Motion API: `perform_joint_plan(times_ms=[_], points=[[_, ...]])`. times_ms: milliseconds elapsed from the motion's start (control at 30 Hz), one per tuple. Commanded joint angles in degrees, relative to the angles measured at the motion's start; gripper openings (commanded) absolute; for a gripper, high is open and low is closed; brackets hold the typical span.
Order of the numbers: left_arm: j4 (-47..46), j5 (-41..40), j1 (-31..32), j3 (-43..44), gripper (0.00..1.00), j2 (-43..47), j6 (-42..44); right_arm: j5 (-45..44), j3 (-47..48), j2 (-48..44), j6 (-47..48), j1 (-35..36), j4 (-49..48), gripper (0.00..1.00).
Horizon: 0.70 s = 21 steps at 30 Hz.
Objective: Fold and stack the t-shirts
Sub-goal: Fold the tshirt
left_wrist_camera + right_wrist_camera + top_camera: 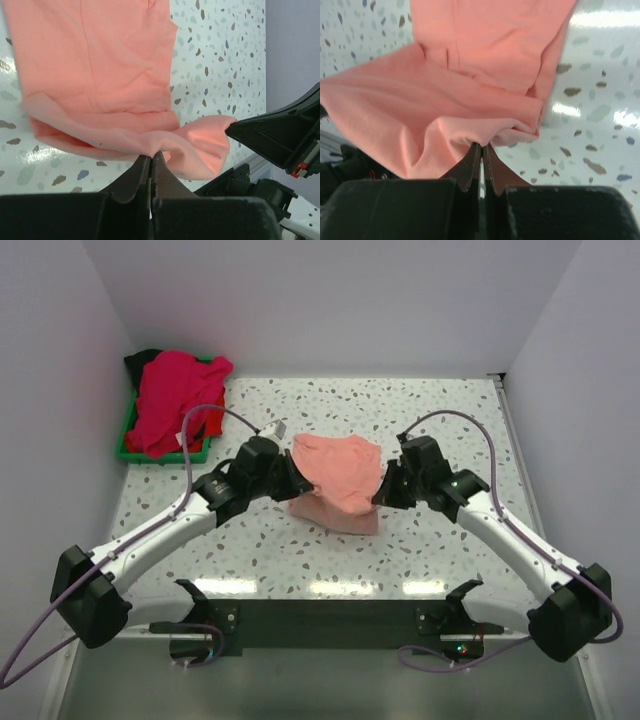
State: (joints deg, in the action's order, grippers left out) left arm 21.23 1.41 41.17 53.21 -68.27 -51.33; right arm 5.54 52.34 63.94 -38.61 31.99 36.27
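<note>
Mid-fold: salmon t-shirt (pixel 338 480) held up at frame centre.
Both arms' jaws pinch its edges, its lower part resting on the surface (pixel 450 420). Next, likely: carry the raised edge over and lay it flat.

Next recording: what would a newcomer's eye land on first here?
The salmon t-shirt at the middle of the table, held between the arms: the left end effector and the right end effector are each shut on a bunched edge. Next, the magenta shirt heaped over the green tray at the far left corner.
</note>
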Motion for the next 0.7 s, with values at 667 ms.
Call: perform_joint_plan(times_ms=[667], points=[[-18.7,19.7,-21.4,24.6,0.00,-35.1,3.0,12.7,34.1,42.5,4.5,-16.8,-11.0,0.00]])
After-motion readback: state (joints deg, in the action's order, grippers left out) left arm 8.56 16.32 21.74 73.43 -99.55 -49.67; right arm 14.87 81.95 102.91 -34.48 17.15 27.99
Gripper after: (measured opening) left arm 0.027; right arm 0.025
